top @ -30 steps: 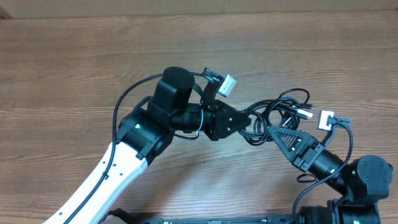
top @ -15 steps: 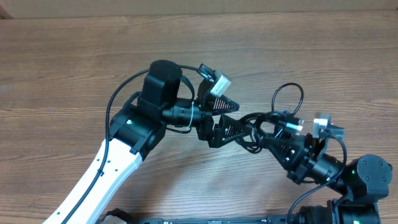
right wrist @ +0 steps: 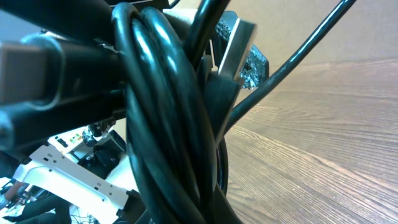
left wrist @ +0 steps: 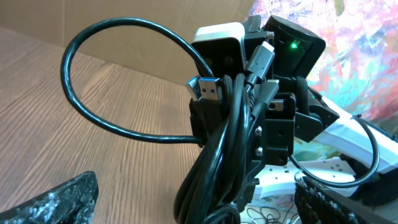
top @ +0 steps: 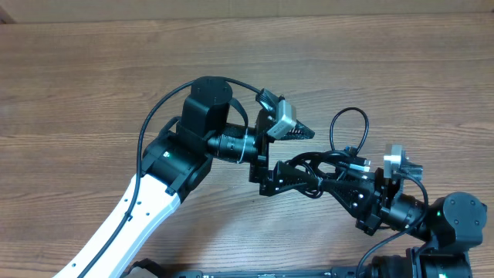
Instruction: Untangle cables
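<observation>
The cables (top: 320, 164) are a bundle of black cords held above the table, with one loop (top: 349, 127) sticking up and silver plugs (top: 360, 163) at the end. My right gripper (top: 341, 188) is shut on the bundle from the lower right. In the right wrist view the cables (right wrist: 168, 124) fill the frame and hide the fingers. My left gripper (top: 309, 158) is open, one finger on each side of the bundle without pressing it. In the left wrist view the cables (left wrist: 227, 155) hang upright between the wide-apart fingers (left wrist: 62, 199), with plugs (left wrist: 202, 89) at the top.
The wooden table (top: 93, 85) runs out to the left and back. A cardboard edge (top: 231, 9) lines the far side. The two arms are close together at the centre right, with the left arm's black body (top: 208, 123) beside the bundle.
My left gripper has opened and let go of the bundle. The right gripper has carried the cables a little toward the near side and turned them, so the loop now stands up.
</observation>
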Robot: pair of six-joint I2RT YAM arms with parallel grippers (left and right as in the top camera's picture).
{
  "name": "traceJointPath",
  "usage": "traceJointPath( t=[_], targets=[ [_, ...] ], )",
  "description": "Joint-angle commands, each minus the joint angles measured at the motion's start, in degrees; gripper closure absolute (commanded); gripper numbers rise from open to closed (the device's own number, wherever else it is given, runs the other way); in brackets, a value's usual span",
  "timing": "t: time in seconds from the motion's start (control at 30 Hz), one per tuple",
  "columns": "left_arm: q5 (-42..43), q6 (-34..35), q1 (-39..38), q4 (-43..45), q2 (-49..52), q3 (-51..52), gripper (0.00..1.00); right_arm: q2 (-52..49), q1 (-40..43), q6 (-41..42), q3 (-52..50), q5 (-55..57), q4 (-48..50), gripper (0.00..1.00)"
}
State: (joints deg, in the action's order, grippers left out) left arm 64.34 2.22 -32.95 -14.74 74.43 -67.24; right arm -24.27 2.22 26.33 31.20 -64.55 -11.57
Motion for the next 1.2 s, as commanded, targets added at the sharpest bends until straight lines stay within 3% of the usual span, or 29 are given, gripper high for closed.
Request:
traceJointPath(
  t=[0.0, 0.63, 0.73, 0.83, 0.9, 0.93, 1.0, 1.07, 1.17],
  targets=[
    [1.0, -3.6, -0.7, 0.1, -0.2, -0.9, 0.00, 0.1, 0.0, 0.8, 1.7, -0.8, 1.5, 0.96],
    [-5.1, -4.0, -4.7, 0.4, 0.6, -0.9, 0.03, 0.1, 0.0, 0.9, 1.7, -2.3, 2.1, 0.96],
    [-6.6, -4.0, -5.1, 0.5, 0.6, -0.9, 0.14, 0.1, 0.0, 0.9, 1.7, -2.3, 2.1, 0.96],
    [-6.5, -4.0, -5.1, 0.5, 0.6, -0.9, 0.45, 0.1, 0.0, 0.9, 1.7, -2.3, 2.1, 0.96],
    [-6.5, -4.0, -5.0, 0.5, 0.6, -0.9, 0.72, 0.1, 0.0, 0.9, 1.7, -2.2, 2.1, 0.96],
    [-6.8, -4.0, -4.9, 0.5, 0.6, -0.9, 0.96, 0.1, 0.0, 0.8, 1.7, -2.2, 2.1, 0.93],
    [-7.2, -3.9, -4.9, 0.5, 0.6, -0.9, 0.96, 0.1, 0.0, 0.8, 1.7, -2.2, 2.0, 0.69],
    [-7.8, -3.9, -4.9, 0.5, 0.6, -0.9, 0.96, 0.1, 0.1, 0.8, 1.7, -2.2, 1.8, 0.34],
    [-9.5, -2.0, -4.9, 0.6, 0.5, -0.9, 0.96, 0.1, 0.1, 0.8, 1.7, -0.8, 0.8, 0.06]
  ],
)
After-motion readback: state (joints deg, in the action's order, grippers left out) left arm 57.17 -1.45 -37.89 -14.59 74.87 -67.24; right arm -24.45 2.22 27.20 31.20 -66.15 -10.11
